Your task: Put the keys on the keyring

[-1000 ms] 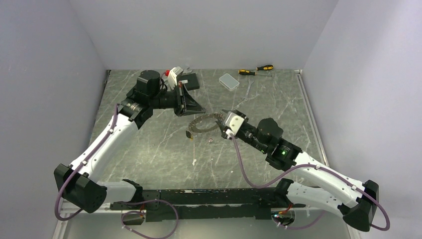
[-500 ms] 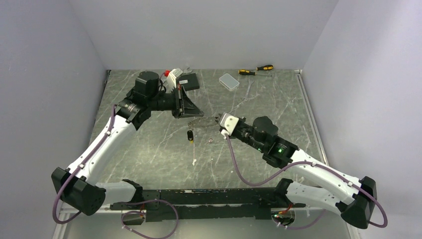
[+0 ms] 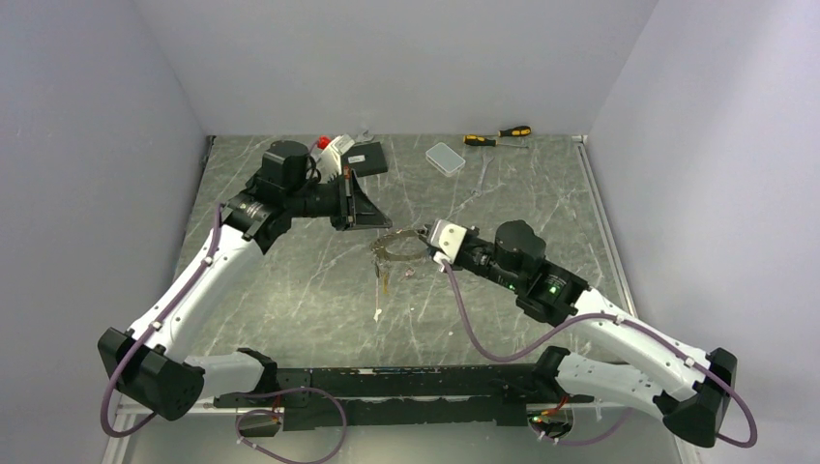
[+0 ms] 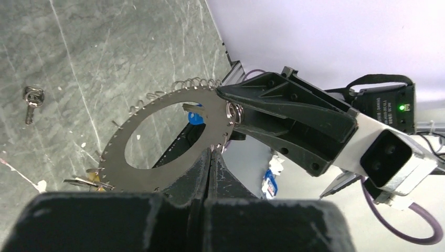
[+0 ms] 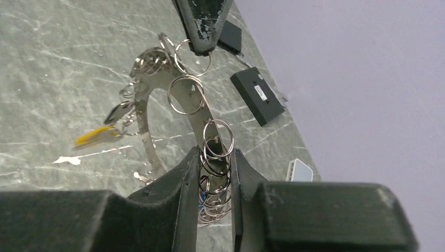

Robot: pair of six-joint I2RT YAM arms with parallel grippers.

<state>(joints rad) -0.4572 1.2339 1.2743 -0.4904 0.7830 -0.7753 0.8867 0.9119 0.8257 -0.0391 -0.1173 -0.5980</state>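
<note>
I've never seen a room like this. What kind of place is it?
Probably a robot lab bench: two robot arms bolted to a table, plain walls boxing it in, screwdrivers at the back.

Marbled table is carrying a clear box and screwdrivers well beyond the right fingers, with a loose wrench lying near them.

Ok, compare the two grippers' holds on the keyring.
The left gripper is fully shut, pinching a small split ring on the edge of the keyring. The right gripper has a gap between its fingers, which close around a bunch of small split rings on the rim. In the top view the left gripper takes the keyring's left side and the right gripper its right side. Both hold it up off the table.
</note>
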